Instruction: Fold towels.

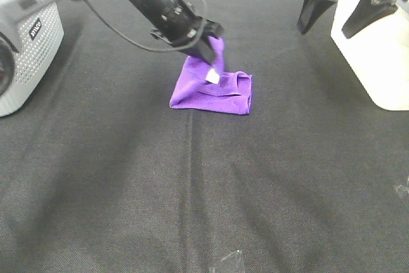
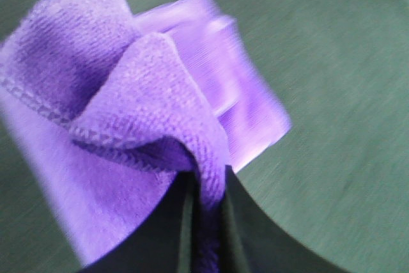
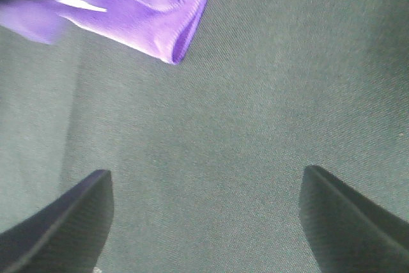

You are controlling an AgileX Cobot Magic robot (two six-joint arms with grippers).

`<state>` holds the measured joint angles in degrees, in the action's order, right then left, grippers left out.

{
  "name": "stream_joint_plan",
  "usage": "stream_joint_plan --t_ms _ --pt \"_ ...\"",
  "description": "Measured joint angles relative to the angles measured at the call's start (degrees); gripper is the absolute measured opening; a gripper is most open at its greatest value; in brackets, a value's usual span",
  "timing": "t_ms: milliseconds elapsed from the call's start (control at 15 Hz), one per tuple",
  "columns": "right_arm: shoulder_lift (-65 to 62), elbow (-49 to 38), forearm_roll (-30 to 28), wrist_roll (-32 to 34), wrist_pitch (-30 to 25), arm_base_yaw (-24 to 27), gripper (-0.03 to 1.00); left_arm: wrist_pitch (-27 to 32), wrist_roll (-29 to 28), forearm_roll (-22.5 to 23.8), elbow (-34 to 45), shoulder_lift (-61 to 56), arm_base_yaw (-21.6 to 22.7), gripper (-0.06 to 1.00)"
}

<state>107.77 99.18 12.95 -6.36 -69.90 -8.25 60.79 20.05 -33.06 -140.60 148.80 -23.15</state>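
Note:
The purple towel [image 1: 214, 91] lies partly folded on the black table, with its far corner lifted. A small white tag [image 1: 212, 77] hangs at the lifted part. My left gripper [image 1: 208, 41] is shut on that raised corner of the towel [image 2: 128, 113], pinching it between its dark fingers [image 2: 239, 222]. My right gripper [image 1: 335, 20] hangs open and empty above the table at the far right, well apart from the towel. In the right wrist view the towel [image 3: 147, 11] shows beyond the open fingers [image 3: 70, 215].
A grey perforated basket [image 1: 25, 55] stands at the far left. A white container [image 1: 377, 49] stands at the far right, just behind my right gripper. A bit of clear tape [image 1: 227, 261] lies at the front edge of the black tablecloth [image 1: 192, 190].

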Motion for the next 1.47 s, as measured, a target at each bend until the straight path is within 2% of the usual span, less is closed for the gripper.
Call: stream_joint_plan --t_ms 133,200,333,400,467,600,733,800,867,933,1067,1133,1200,1333,1467 --pt "-1.2 0.0 0.0 -0.17 0.0 0.0 0.76 -4.01 -0.06 -0.74 0.0 0.34 -1.43 0.08" --pt "-1.6 0.0 0.06 -0.17 0.0 0.0 0.76 -4.76 -0.06 -1.15 0.0 0.4 -1.95 0.16" --pt "-2.58 0.0 0.23 -0.17 0.0 0.0 0.76 -5.27 -0.06 -3.95 0.0 0.63 -2.69 0.45" --pt "-3.61 0.0 0.4 -0.17 0.0 0.0 0.76 -5.96 0.06 -6.93 0.0 0.86 -3.04 0.55" --pt "-4.53 0.0 0.46 -0.17 -0.06 0.0 0.76 -7.28 1.03 -11.0 0.0 1.03 -3.44 0.6" --pt "-6.3 0.0 0.46 -0.17 -0.06 0.0 0.76 -8.65 4.3 -17.65 -0.34 1.09 -3.84 0.64" --pt "-7.73 0.0 0.46 -0.17 -0.11 0.0 0.76 -7.73 5.04 -18.51 -2.12 1.09 -3.9 0.64" --pt "-8.42 0.0 0.46 -0.23 -0.11 0.0 0.76 -5.5 4.58 -16.67 -3.84 1.09 -3.55 0.65" --pt "-9.0 0.0 0.34 -0.23 -0.11 0.0 0.76 -2.98 2.64 -12.55 -5.79 1.03 -3.27 0.67" --pt "-9.8 -0.06 0.06 -0.23 -0.11 0.0 0.76 0.23 -1.15 -4.98 -7.85 0.74 -2.81 0.69" --pt "-11.52 -0.17 -1.09 0.11 -0.17 0.0 0.76 7.1 -9.0 13.01 -11.52 -1.26 -2.35 0.7" --pt "-12.55 -0.8 -1.49 0.29 -0.11 0.0 0.76 8.37 -12.03 21.31 -13.69 -2.86 -2.18 0.7" --pt "-13.87 -2.29 -2.18 0.69 -0.11 0.0 0.76 8.42 -15.18 26.47 -14.95 -4.76 -1.83 0.7" --pt "-17.65 -7.62 -4.7 1.78 -0.06 0.0 0.76 8.59 -19.42 29.34 -15.3 -8.71 0.63 0.7" --pt "-21.89 -14.04 -5.84 2.81 -0.11 0.0 0.76 8.59 -20.63 30.02 -11.23 -13.41 6.19 0.7"
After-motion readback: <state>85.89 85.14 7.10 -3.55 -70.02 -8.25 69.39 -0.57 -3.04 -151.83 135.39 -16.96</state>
